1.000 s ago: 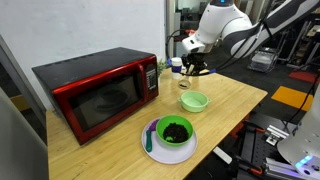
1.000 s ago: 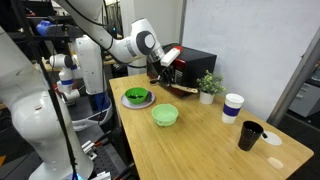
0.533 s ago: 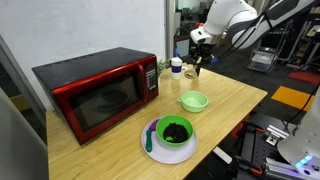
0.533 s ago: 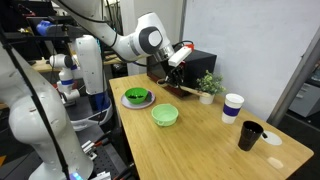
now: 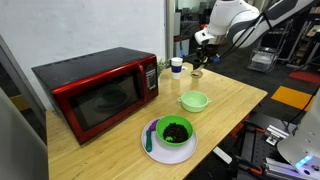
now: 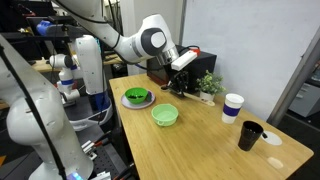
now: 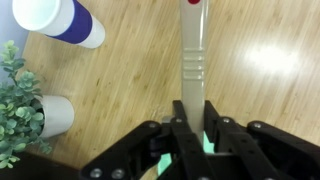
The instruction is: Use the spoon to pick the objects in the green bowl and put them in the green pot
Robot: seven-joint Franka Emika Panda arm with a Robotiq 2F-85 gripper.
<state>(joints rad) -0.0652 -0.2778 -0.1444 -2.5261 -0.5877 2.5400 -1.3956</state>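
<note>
Tool (image 7: 195, 125) clamped on spoon (image 7: 192, 55); you grip it at one end, the rest running straight out over bare tabletop (image 7: 270, 90). In an exterior view your tool (image 5: 198, 68) hangs above and beyond green bowl (image 5: 193, 100), not touching it. Green pot (image 5: 175, 131) sits near green bowl, on the side away from your tool, on a pale plate (image 5: 172, 158) with blue utensil (image 5: 150, 138). White-and-blue cup (image 7: 60, 20) and potted plant (image 7: 18, 95) stand beyond green bowl, close to your tool.
</note>
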